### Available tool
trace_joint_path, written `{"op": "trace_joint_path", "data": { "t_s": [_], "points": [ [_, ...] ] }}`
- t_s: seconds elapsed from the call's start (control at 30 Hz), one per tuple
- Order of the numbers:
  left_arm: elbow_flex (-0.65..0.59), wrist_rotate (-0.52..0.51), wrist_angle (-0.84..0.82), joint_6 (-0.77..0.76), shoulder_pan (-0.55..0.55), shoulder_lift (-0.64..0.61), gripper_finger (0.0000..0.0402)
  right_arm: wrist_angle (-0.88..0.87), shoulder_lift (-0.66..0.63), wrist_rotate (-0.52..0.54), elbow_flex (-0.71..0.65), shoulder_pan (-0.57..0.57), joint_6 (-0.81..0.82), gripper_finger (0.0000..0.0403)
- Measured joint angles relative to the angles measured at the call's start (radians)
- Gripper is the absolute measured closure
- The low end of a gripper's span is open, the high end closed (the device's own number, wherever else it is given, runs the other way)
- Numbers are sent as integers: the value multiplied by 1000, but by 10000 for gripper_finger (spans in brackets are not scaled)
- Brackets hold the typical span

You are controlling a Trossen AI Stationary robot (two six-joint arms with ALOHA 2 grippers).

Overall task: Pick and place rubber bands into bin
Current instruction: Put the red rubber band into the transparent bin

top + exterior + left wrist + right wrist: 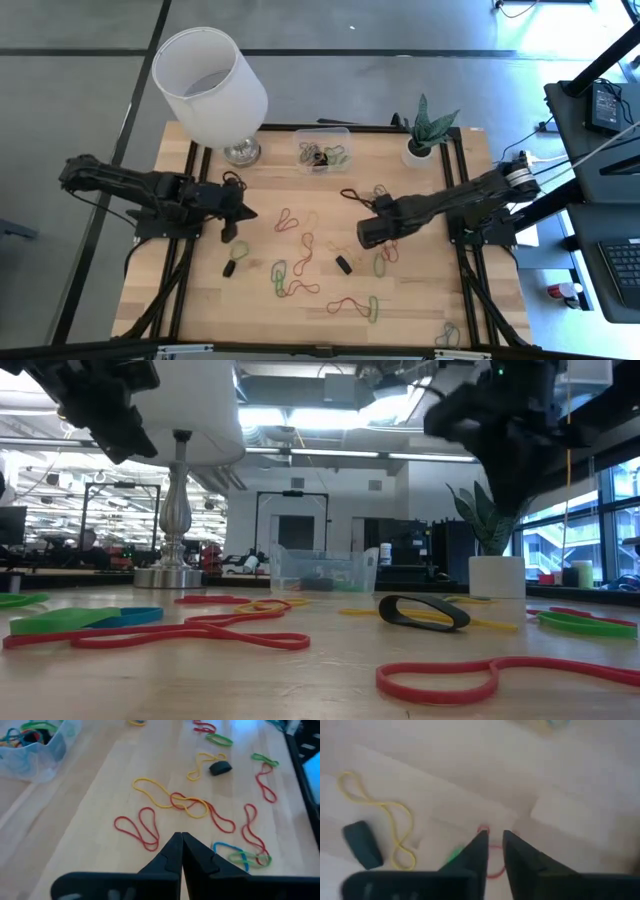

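Looking down from the high view, you have the right gripper (365,233) well above the table (200,290), in front of the bin (324,149), among loose bands (300,255). The bin sits at the table's far edge, between the lamp (210,85) and the plant pot (420,150), with some bands already inside. The left gripper (242,214) waits to the bin's left and nearer you than it, above the wood.

From the low view, the bin (323,569) stands well back behind a black band (423,612) and several red ones; both arms hang dark overhead and tell you little.

In the left wrist view, the left fingers (172,851) are pressed together on nothing, with a red band (137,827) just ahead and the bin (35,747) further off.

In the right wrist view, the right fingers (480,847) stand slightly apart, and a red band (489,851) lies on the table well below the tips, partly hidden by them, with a scrap of green (452,854) beside. The band is neither pinched nor straddled yet. My advice: make sure one strand sits squarely between the tips before you clench, lift straight up to check it comes away, and keep off the green neighbour and the yellow band (385,817) nearby.
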Motion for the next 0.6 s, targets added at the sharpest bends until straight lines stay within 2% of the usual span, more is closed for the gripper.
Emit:
{"op": "trace_joint_path", "data": {
  "t_s": [0.17, 0.47, 0.6],
  "points": [
    [0, 57, -2, 39, 0, -19, 401, 0, 57, -120, -38, 0, 184, 265],
    [0, 120, -50, 54, 0, -18, 400, 172, 88, -148, -141, 2, 293, 123],
    [0, 139, -73, 46, 0, -18, 399, 254, 88, -172, -225, 13, 353, 79]
  ]
}}
